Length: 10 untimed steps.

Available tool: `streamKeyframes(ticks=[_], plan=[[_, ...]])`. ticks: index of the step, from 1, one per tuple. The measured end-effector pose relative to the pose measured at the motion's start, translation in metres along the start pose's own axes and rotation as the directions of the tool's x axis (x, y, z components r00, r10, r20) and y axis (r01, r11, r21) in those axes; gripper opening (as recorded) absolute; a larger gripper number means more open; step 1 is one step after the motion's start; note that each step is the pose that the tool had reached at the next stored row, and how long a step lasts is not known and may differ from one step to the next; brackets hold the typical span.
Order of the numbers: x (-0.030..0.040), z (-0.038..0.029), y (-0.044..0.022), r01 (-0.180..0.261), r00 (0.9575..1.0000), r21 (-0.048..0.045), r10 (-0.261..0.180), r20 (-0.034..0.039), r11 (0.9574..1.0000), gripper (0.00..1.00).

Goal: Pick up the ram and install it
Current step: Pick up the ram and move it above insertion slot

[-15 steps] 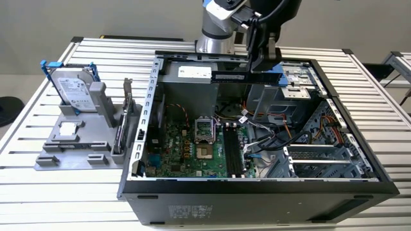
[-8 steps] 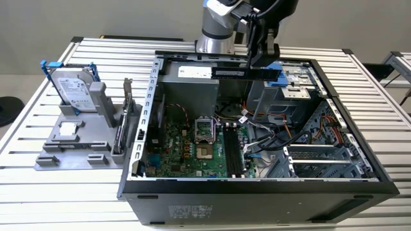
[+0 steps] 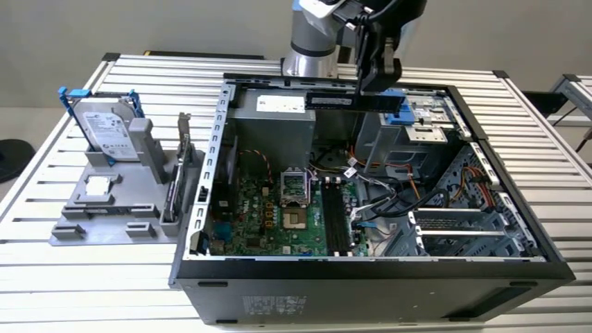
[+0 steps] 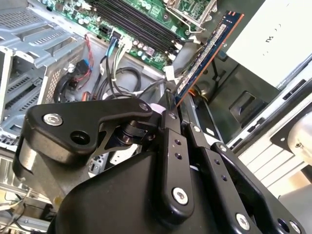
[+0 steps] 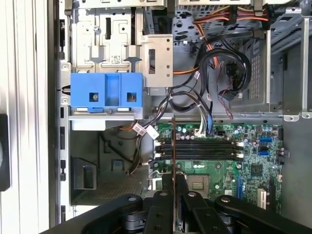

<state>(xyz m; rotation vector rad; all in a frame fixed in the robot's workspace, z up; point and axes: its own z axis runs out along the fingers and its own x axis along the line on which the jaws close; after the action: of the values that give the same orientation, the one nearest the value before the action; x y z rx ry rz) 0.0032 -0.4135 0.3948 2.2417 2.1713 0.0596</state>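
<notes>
The ram (image 3: 335,100) is a long dark stick held level above the back of the open computer case (image 3: 370,267). My gripper (image 3: 375,90) is shut on the middle of it. In the second wrist view the ram (image 4: 210,51) shows blue-green with black chips, sticking out from between the black fingers (image 4: 170,131). In the first wrist view the ram (image 5: 174,146) is edge-on, a thin line over the motherboard (image 5: 253,168). It hangs apart from the memory slots (image 5: 204,146), which lie lower in the case (image 3: 333,222).
A grey fixture (image 3: 120,208) on the exterior view's left carries a silver hard drive (image 3: 107,128) in a blue bracket and an upright expansion card (image 3: 185,159). Inside the case are a blue drive caddy (image 5: 106,90), loose cables (image 5: 219,63) and the processor socket (image 3: 291,187).
</notes>
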Motion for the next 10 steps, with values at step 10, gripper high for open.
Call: streamKeyframes(ticks=[10], plan=[[0.0123, 0.0010, 0.0023, -0.011, 0.9999, -0.0002, 0.011, 0.0007, 0.9999, 0.00]])
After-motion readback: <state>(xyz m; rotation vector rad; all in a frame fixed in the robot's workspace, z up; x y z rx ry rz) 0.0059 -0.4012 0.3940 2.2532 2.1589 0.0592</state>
